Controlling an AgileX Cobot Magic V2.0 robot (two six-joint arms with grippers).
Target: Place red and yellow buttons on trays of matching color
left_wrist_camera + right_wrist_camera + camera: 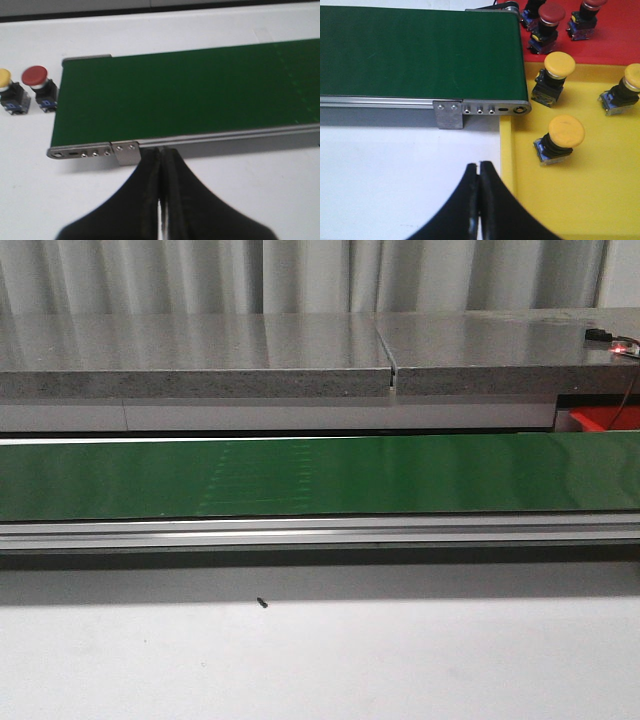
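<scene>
In the left wrist view a red button (36,76) and a yellow button (4,78) stand on the white table just past the end of the green conveyor belt (190,90). My left gripper (161,152) is shut and empty, hanging in front of the belt's rail. In the right wrist view the yellow tray (580,190) holds three yellow buttons (559,65) (565,131) (632,76). The red tray (615,45) behind it holds red buttons (551,14). My right gripper (479,165) is shut and empty over the table beside the yellow tray's edge.
The front view shows the belt (320,475) bare along its length, with a grey counter (300,355) behind and white table (320,660) in front. A red corner (600,420) shows at the far right. A small dark speck (262,603) lies on the table.
</scene>
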